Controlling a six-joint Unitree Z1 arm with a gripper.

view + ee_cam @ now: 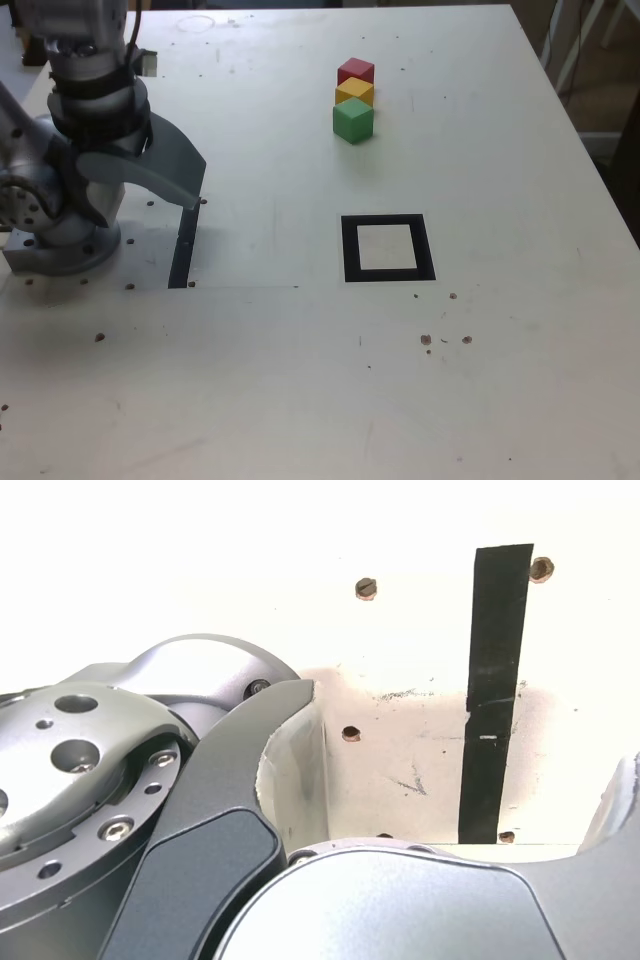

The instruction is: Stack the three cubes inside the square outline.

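White tabletop (300,400) lies nearest the exterior camera. Beyond it, the square outline (388,248) lies flat, its edges roughly parallel to the table's edges, pale centre bare. At the exterior view's left the arm is folded over its base, and the gripper (165,175) hangs above the narrow black strip (184,250) with jaws spread wide, holding nothing. Farther back, the three cubes touch in a short row running away from the camera: green cube (353,121) nearest, yellow cube (355,92) next, red cube (356,71) farthest, all well apart from the outline
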